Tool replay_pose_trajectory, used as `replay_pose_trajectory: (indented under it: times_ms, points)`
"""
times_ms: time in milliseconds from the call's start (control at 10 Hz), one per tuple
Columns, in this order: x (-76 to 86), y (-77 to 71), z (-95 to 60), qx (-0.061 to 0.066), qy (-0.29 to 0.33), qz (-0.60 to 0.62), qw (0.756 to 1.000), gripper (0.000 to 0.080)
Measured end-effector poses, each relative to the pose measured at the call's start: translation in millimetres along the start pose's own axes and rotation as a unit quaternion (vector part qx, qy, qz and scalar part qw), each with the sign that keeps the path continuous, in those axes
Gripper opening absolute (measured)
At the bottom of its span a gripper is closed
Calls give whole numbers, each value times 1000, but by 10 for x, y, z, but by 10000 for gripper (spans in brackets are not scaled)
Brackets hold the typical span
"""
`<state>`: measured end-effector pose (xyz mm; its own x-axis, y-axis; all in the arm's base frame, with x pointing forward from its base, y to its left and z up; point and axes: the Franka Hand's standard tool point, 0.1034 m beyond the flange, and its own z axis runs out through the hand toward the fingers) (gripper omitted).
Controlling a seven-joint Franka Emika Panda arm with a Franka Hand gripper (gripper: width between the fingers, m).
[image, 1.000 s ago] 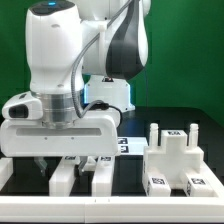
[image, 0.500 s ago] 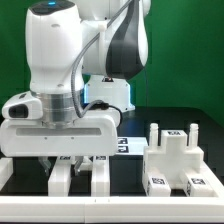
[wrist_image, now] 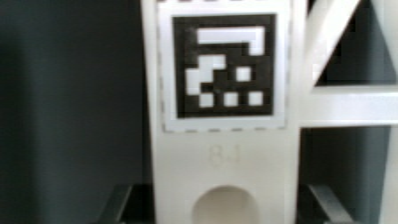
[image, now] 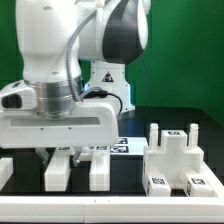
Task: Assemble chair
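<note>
A white chair piece [wrist_image: 221,150] with a black-and-white tag fills the wrist view and has a rounded notch at its end. My gripper [wrist_image: 219,205] is closed on it, one dark finger [wrist_image: 128,200] on each side. In the exterior view the gripper [image: 78,152] hangs low over two white pieces [image: 60,170] [image: 98,168] at the left. The left one of the two is between the fingers. A blocky white chair part [image: 178,160] with several tags stands at the exterior view's right.
The marker board [image: 122,147] lies flat behind the pieces, near the middle. The black table has a white raised border [image: 110,208] along the front. The robot's base [image: 108,85] stands at the back before a green wall.
The hand has risen a little. The two white pieces under it have risen with it.
</note>
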<state>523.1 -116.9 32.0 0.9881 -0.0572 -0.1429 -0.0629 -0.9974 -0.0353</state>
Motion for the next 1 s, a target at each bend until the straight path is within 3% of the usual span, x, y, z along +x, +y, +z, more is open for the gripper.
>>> replay_pose_trajectory:
  times_ms: [600,900,1000]
  points:
    - [-153,-5,224,-7,-1,-4,1000,284]
    - [-161,1,239,-7,-2,-3,1000,284]
    - [-160,-1,233,-6,-4,-4,1000,355]
